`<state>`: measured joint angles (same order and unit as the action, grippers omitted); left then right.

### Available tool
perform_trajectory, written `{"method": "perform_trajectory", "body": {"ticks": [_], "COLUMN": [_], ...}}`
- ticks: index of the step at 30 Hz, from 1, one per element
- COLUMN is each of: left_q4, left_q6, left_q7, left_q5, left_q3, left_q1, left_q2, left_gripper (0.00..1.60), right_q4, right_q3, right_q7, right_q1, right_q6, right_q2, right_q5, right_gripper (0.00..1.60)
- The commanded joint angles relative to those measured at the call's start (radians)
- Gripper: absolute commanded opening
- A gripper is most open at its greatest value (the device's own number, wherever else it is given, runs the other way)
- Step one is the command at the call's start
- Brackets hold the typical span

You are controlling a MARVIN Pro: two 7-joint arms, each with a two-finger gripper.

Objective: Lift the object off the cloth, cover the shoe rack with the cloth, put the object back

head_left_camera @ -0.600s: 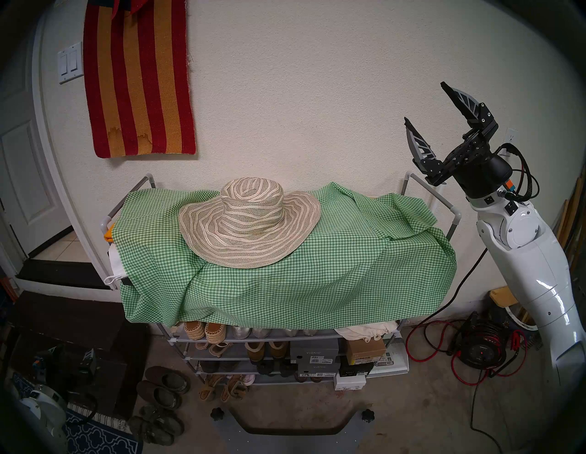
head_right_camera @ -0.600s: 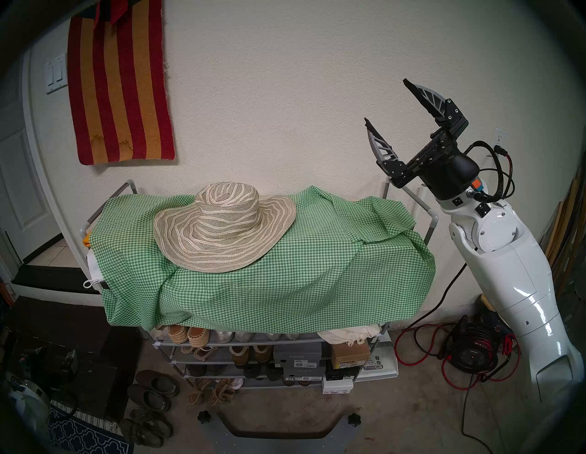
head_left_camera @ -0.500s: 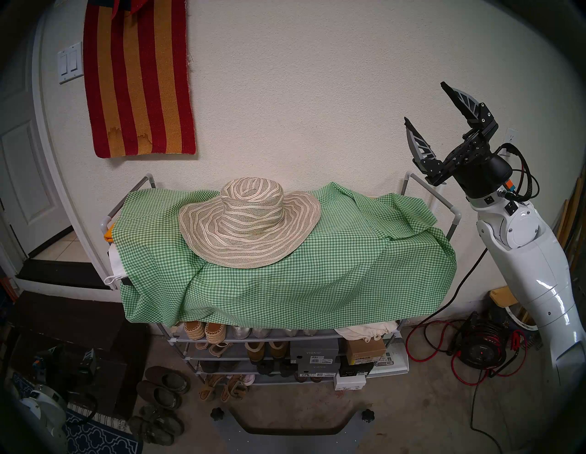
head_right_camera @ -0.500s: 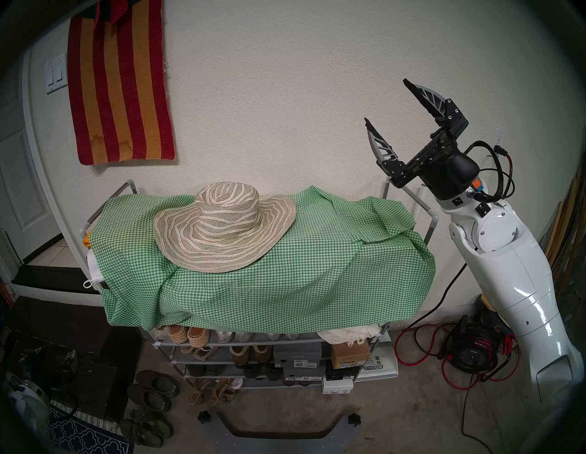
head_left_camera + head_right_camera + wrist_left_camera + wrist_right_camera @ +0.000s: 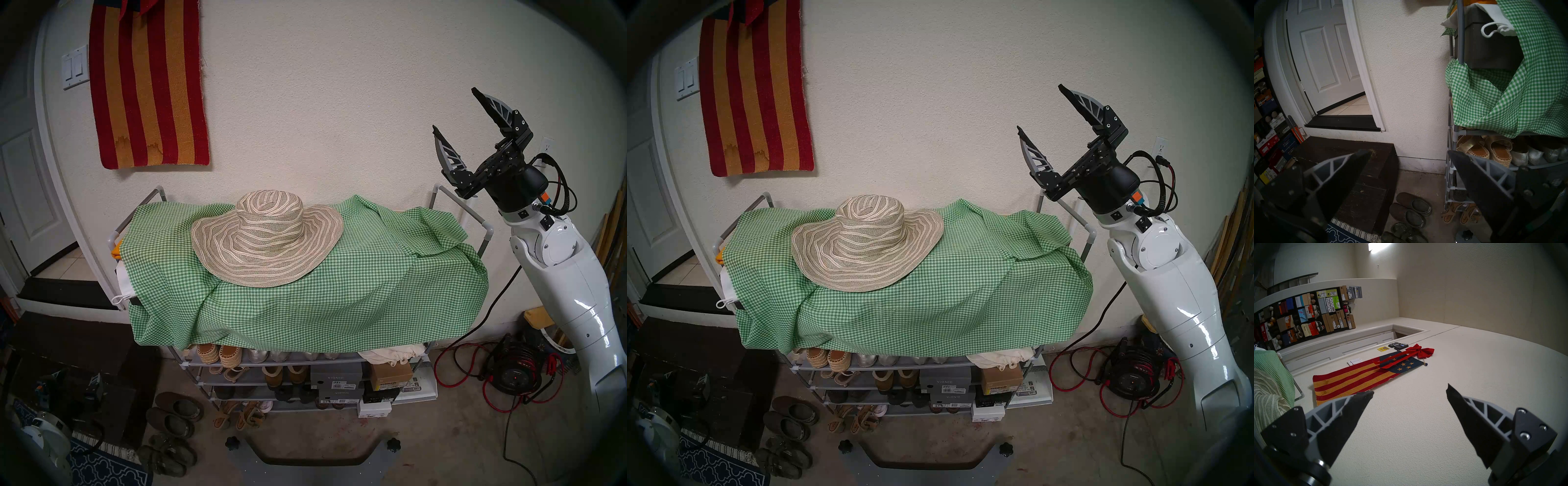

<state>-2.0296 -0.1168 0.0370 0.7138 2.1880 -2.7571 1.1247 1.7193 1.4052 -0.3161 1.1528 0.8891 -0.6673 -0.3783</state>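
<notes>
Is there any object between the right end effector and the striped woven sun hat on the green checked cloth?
Nothing visible stands between them. The right end effector is open, raised beside the rack's right end, and only open air above the green-and-white checked cloth separates it from the striped woven sun hat.

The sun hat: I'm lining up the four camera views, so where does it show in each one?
Head stereo left: sun hat centre, on the gingham cloth.
Head stereo right: centre-left, on the same cloth.
Left wrist: not in view; only the cloth's hanging end.
Right wrist: left edge, partly cut off.
Shared landmark: the gingham cloth, in all four.
</notes>
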Motion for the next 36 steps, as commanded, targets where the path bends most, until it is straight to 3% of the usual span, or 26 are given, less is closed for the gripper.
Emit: {"method": "perform_trajectory", "body": {"ticks": [1,5,12,21,24,31,36], "left_q4": [0.000,-0.001,0.021,-0.062,-0.111,-0.210,-0.243], "left_q6": [0.002,0.011,0.001,-0.005,-0.019,-0.047,-0.093], "left_q7": [-0.002,-0.010,0.035,0.058,0.057,0.059,0.067], "left_q5": [-0.001,0.008,-0.055,-0.078,-0.065,-0.072,-0.063], "left_q3": [0.001,0.005,-0.015,0.070,0.135,0.229,0.288], "left_q1": [-0.004,-0.006,0.044,0.036,0.040,0.030,0.065], "left_q2": [-0.001,-0.006,-0.028,-0.022,-0.018,0.006,0.020], "left_gripper": [1.60,1.60,1.60,1.60,1.60,1.60,1.60], "right_q4": [0.000,0.000,0.000,0.000,0.000,0.000,0.000], "right_q3": [-0.003,-0.003,-0.004,-0.005,-0.005,-0.006,-0.006], "right_q7": [-0.001,0.000,0.000,0.002,0.002,0.003,0.004], "right_q1": [0.002,0.001,0.001,0.001,0.001,0.001,0.001], "right_q6": [0.001,0.002,0.002,0.002,0.002,0.002,0.002], "right_q2": [-0.001,-0.001,0.000,0.001,0.002,0.003,0.003], "right_q5": [0.001,0.001,0.001,0.001,0.001,0.001,0.001], "right_gripper": [1.60,1.60,1.60,1.60,1.60,1.60,1.60]}}
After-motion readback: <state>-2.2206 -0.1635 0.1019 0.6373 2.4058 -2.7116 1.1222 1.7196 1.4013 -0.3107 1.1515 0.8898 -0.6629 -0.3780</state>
